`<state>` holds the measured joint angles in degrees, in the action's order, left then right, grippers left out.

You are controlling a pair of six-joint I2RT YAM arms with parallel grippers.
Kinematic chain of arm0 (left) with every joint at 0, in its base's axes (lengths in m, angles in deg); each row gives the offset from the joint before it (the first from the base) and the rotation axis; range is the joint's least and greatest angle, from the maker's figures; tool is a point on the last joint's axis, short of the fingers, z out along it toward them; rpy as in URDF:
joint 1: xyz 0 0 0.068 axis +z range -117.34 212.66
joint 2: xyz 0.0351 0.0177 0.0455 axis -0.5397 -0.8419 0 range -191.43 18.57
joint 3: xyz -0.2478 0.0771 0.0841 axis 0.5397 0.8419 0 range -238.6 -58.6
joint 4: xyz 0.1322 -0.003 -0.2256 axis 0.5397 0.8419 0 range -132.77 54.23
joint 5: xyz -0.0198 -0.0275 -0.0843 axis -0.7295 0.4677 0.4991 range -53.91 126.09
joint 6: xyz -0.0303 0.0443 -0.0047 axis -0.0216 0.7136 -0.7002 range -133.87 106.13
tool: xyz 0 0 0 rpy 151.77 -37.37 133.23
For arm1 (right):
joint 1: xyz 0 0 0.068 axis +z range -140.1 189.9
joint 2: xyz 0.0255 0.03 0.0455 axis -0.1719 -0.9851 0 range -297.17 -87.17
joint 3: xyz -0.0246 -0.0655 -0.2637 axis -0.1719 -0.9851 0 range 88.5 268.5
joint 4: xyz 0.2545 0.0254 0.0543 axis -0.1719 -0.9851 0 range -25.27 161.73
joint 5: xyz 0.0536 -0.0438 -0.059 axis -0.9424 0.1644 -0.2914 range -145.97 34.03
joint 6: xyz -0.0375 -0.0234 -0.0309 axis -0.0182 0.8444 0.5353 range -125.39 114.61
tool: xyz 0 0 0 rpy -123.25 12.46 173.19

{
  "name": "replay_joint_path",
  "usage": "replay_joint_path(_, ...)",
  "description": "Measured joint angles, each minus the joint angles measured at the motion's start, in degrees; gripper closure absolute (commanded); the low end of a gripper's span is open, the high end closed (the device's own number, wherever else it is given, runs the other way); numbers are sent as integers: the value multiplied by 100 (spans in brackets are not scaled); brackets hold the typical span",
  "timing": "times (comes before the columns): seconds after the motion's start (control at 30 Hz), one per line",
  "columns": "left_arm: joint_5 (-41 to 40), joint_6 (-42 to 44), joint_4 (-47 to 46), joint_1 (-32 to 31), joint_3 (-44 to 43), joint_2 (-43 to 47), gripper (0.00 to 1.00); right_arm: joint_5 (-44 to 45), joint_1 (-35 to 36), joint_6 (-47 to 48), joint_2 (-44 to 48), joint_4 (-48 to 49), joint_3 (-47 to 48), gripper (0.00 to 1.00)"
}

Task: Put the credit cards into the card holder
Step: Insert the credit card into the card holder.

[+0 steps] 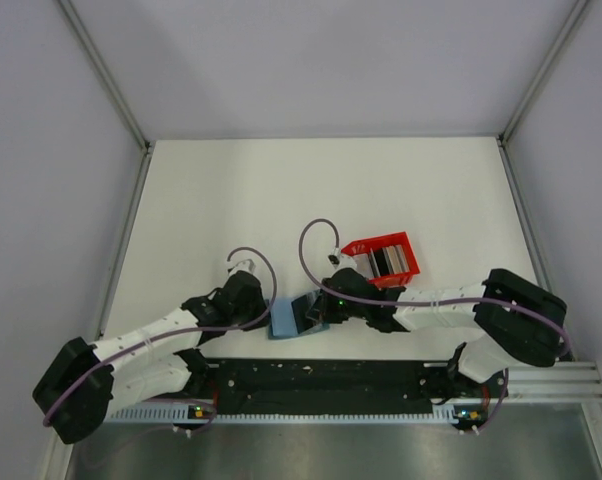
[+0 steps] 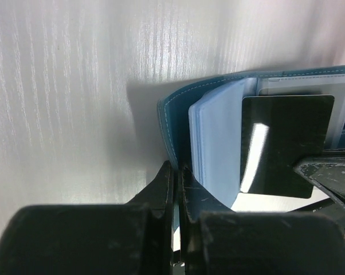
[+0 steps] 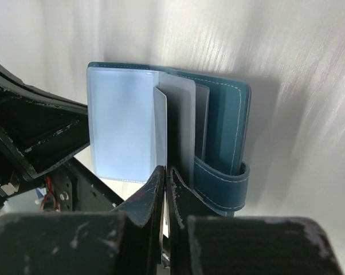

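Note:
The teal card holder lies open near the table's front edge between both grippers. My left gripper is shut on the edge of its teal cover, holding it up beside the pale plastic sleeves. My right gripper is shut on a black card, seen edge-on in the right wrist view, with its far end among the sleeves. I cannot tell whether it sits inside a pocket. The holder's strap hangs to the right. More cards lie in the red tray.
The red open-topped tray stands just behind the right gripper, tilted. The left gripper is close on the holder's left side. The black rail with the arm bases runs along the near edge.

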<state>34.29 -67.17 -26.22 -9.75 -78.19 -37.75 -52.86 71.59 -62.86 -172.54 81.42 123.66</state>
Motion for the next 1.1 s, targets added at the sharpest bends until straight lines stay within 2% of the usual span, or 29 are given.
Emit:
replay_joint_path(0.2,0,-24,-33,0,0,-26,100,-306,-103,-212,-210,809,-284,100)
replay_joint_path(0.47,0,-37,-35,0,0,-61,100,-345,-164,-426,-400,1174,-354,100)
replay_joint_path(0.8,0,-37,-118,0,-2,-85,100,-319,-369,-302,-483,1147,-385,100)
replay_joint_path(1.1,-15,-42,-146,0,-2,-96,100,-586,-291,-280,-857,1110,-42,100)
